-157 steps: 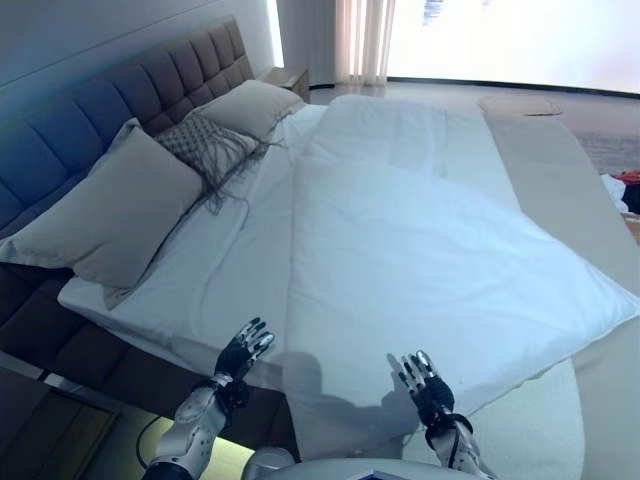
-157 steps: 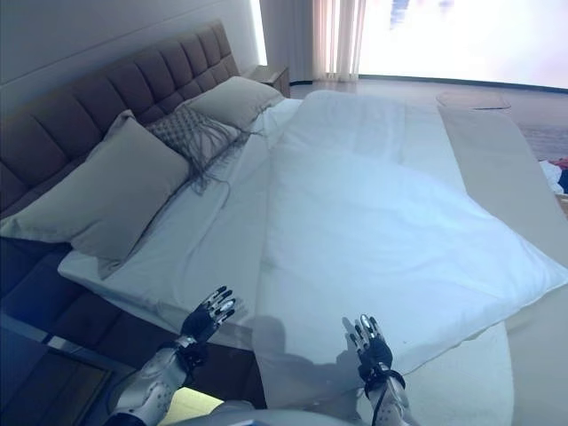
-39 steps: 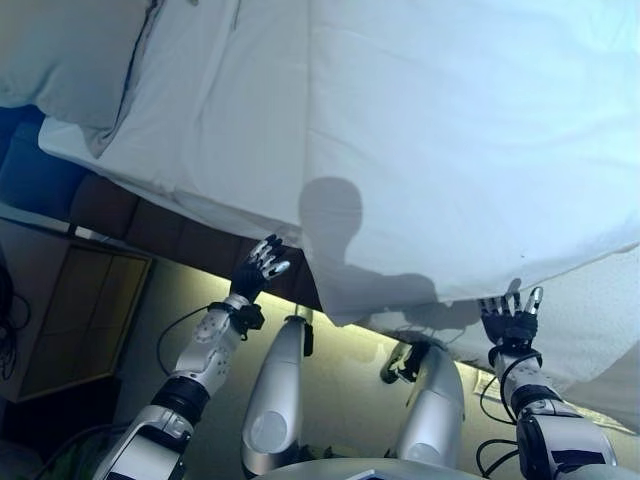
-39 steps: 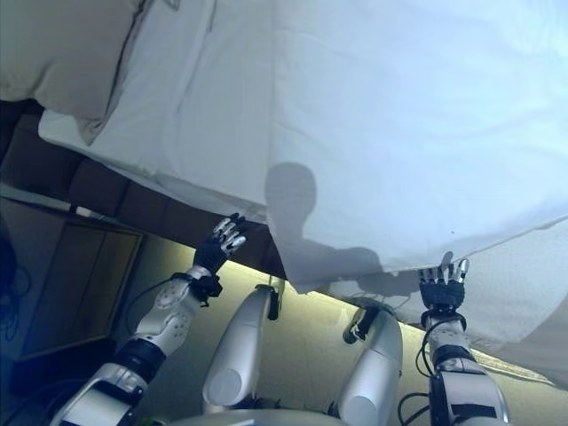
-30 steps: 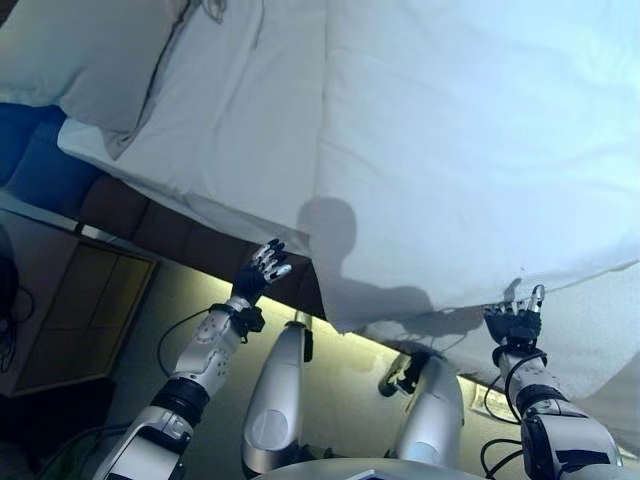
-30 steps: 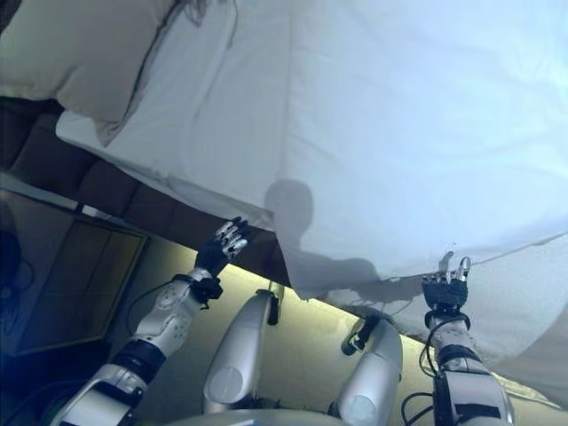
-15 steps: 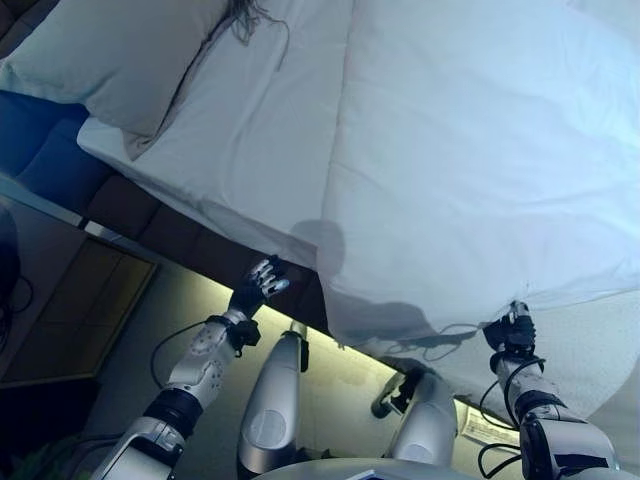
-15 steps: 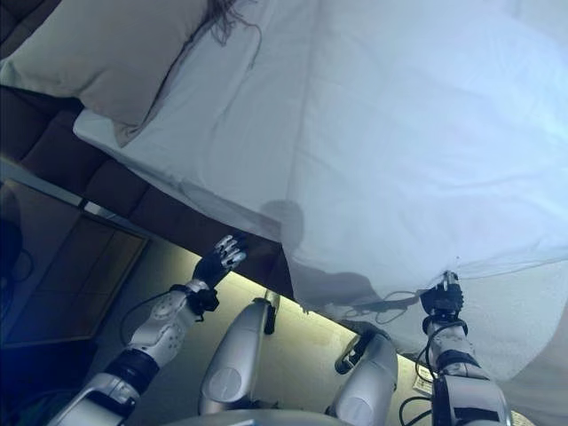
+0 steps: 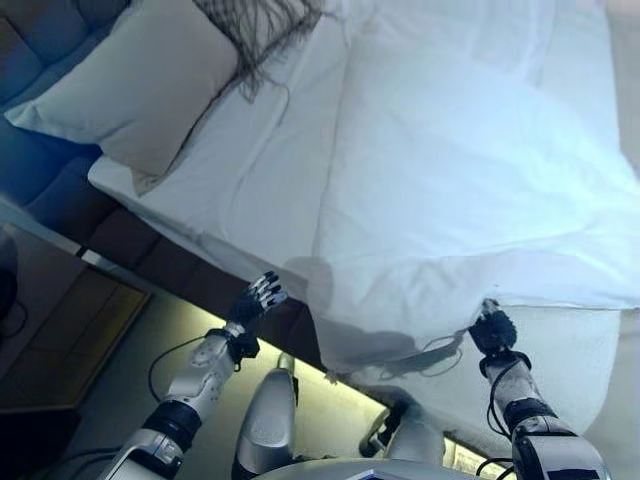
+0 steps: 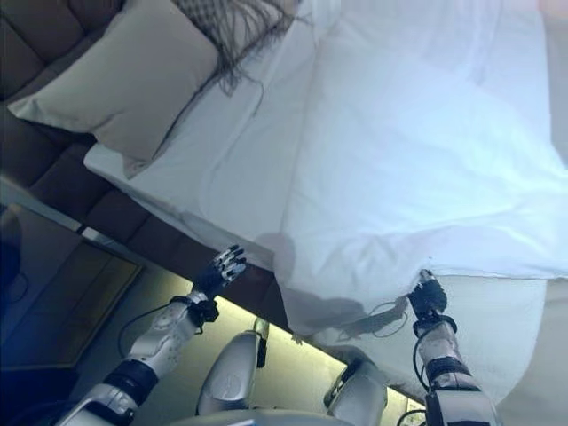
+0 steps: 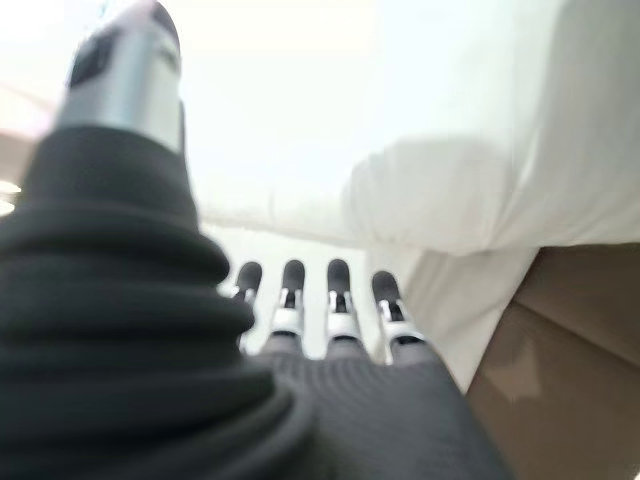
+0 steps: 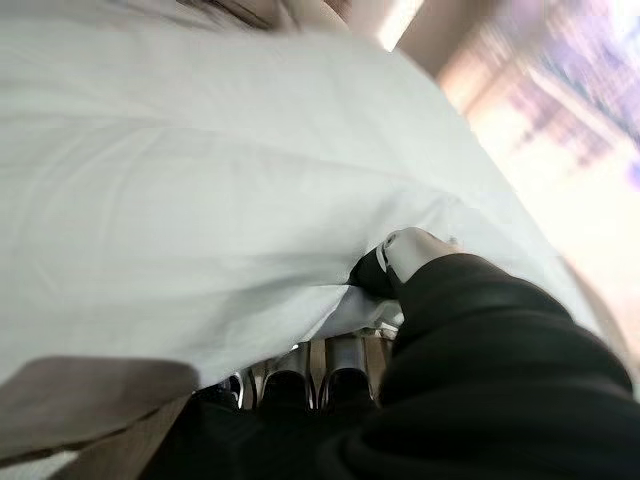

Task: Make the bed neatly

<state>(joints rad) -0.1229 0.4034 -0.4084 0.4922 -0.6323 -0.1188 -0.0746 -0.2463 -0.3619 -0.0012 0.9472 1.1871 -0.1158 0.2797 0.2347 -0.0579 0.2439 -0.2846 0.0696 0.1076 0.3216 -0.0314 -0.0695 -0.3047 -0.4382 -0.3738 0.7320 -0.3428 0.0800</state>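
Pinching the white duvet's (image 9: 470,200) near edge, the right hand (image 9: 492,330) grips it while the left hand (image 9: 256,300) hovers open beside the bed.

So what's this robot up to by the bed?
It is making the bed. Its right hand has pinched the near edge of the white duvet, which lies rumpled and askew over the mattress. Its left hand is open, fingers straight, raised beside the bed's near edge and holding nothing. A large pillow leans against the headboard. The duvet is not yet pulled straight.
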